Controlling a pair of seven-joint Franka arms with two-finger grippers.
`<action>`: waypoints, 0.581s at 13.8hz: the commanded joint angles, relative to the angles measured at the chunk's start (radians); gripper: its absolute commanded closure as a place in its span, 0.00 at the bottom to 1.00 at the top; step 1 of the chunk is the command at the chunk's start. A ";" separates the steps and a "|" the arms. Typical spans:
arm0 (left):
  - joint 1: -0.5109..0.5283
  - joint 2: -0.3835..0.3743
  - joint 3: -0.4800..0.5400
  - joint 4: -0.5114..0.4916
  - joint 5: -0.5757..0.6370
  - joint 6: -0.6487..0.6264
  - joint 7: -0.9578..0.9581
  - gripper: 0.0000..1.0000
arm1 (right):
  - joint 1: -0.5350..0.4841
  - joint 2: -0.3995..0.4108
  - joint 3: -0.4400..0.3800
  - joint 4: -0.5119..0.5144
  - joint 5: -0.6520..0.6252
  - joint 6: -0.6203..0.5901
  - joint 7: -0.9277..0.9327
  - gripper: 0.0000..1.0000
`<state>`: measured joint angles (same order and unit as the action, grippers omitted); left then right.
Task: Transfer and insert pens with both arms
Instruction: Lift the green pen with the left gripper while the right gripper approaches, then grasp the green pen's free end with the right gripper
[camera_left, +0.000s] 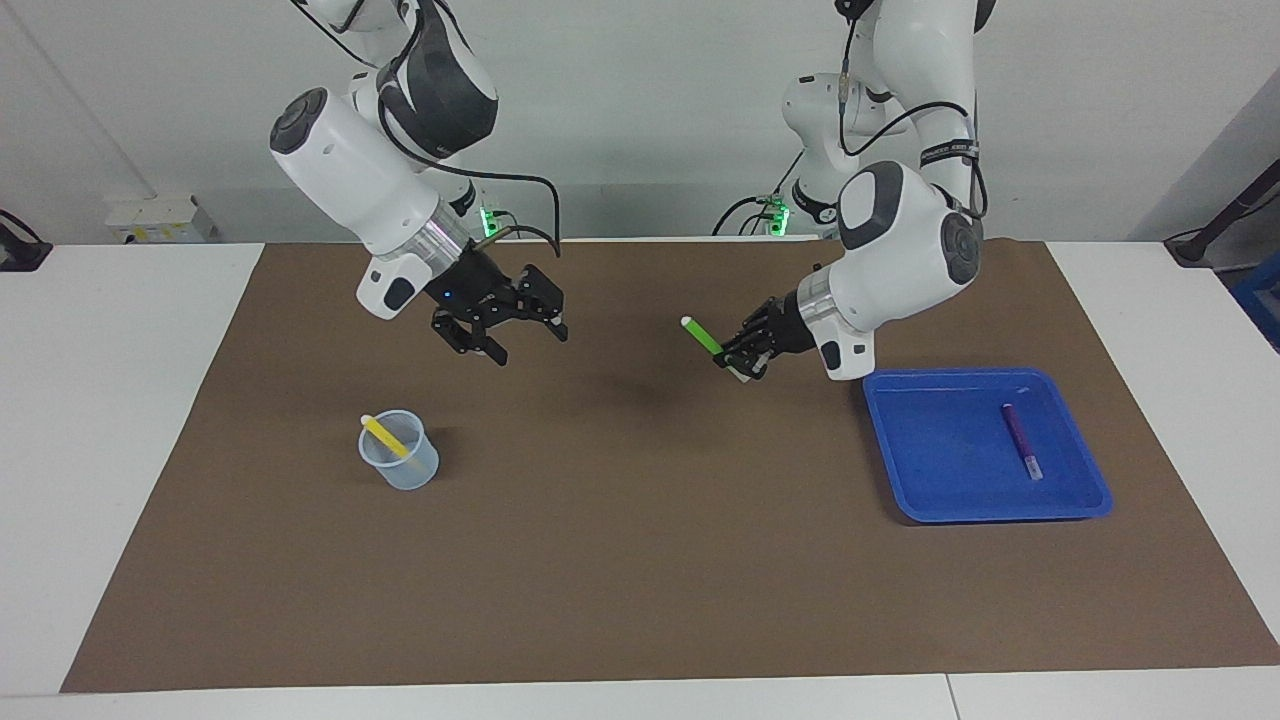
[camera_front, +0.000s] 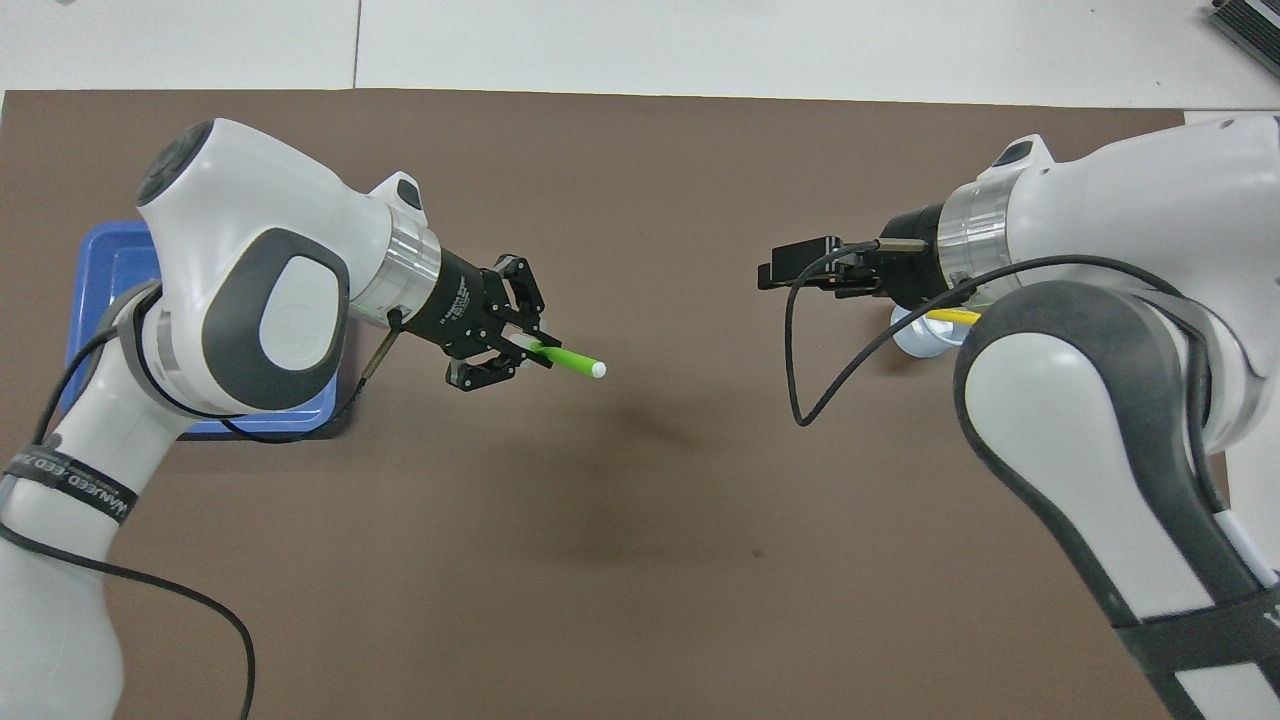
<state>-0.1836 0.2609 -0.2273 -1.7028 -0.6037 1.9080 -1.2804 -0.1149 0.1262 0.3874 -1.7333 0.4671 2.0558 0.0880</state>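
My left gripper (camera_left: 735, 360) (camera_front: 530, 350) is shut on the green pen (camera_left: 705, 338) (camera_front: 572, 359), holding it tilted in the air over the brown mat, between the tray and the table's middle. Its whitish tip points toward the right arm's end. My right gripper (camera_left: 530, 345) (camera_front: 765, 275) hangs open and holds nothing, over the mat beside the cup. The yellow pen (camera_left: 385, 435) (camera_front: 950, 316) leans inside the clear cup (camera_left: 402, 478) (camera_front: 908, 338). The purple pen (camera_left: 1021, 440) lies in the blue tray (camera_left: 930, 500) (camera_front: 100, 265); in the overhead view the left arm hides it.
A brown mat (camera_left: 640, 560) covers most of the white table. The tray sits toward the left arm's end, the cup toward the right arm's end. A black cable (camera_front: 800, 380) loops down from the right wrist.
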 joint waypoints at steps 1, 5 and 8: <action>-0.075 -0.009 0.017 0.014 -0.015 0.058 -0.130 1.00 | 0.059 -0.010 0.004 -0.040 0.025 0.090 0.060 0.04; -0.168 -0.005 0.019 0.009 -0.016 0.173 -0.288 1.00 | 0.106 -0.008 0.004 -0.071 0.021 0.145 0.067 0.07; -0.175 -0.005 0.017 0.003 -0.062 0.192 -0.335 1.00 | 0.107 -0.011 0.004 -0.089 0.019 0.139 0.053 0.09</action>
<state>-0.3482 0.2612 -0.2272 -1.6898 -0.6233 2.0796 -1.5940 0.0043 0.1279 0.3843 -1.7925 0.4681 2.1862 0.1605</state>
